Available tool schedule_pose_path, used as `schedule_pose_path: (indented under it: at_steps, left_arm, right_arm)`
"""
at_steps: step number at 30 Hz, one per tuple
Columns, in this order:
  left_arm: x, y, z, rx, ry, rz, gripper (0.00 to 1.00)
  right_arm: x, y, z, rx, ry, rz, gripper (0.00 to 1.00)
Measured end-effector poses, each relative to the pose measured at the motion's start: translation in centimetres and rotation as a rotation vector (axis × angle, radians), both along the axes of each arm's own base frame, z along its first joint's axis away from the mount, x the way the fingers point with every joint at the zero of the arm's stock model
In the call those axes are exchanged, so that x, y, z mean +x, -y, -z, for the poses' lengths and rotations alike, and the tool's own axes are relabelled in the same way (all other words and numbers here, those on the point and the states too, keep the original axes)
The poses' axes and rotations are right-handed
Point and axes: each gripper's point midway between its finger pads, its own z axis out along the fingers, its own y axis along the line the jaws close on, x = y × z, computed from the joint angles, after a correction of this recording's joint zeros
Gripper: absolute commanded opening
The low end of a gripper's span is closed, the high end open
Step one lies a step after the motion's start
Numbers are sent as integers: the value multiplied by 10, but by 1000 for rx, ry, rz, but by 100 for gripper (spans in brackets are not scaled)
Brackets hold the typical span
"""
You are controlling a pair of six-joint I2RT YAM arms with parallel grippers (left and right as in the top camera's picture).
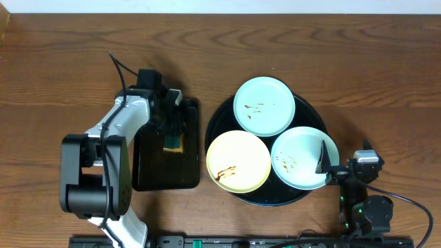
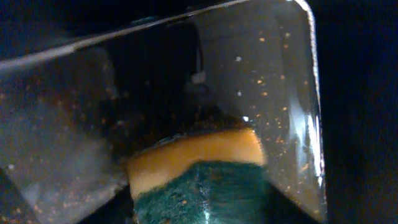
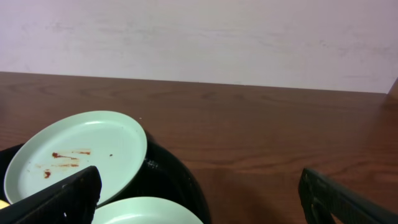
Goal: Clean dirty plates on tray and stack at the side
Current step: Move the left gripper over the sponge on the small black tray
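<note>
Three dirty plates lie on the round black tray (image 1: 219, 124): a mint one (image 1: 264, 105) at the back, a yellow one (image 1: 238, 160) at the front left, another mint one (image 1: 303, 157) at the front right, all with brown smears. My left gripper (image 1: 172, 129) reaches down into the rectangular black tray (image 1: 148, 165) and is closing on a yellow and green sponge (image 2: 199, 180). My right gripper (image 1: 343, 162) is open at the tray's right edge, one finger over the near mint plate (image 3: 149, 213). The far mint plate (image 3: 78, 155) shows beyond it.
The rectangular tray sits just left of the round tray (image 3: 180, 180). Bare wood-grain tabletop (image 1: 386, 83) spreads to the right of the round tray and along the back. A pale wall (image 3: 199, 37) stands behind the table.
</note>
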Motion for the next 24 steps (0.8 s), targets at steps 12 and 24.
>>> schedule_pose_path:
  at_steps: [12, 24]
  left_arm:
    - [0, -1, 0, 5, -5, -13, 85]
    - [-26, -6, -29, 24, -50, -41, 85]
  right_arm:
    - [0, 0, 0, 0, 0, 0, 99]
    - [0, 0, 0, 0, 0, 0, 99]
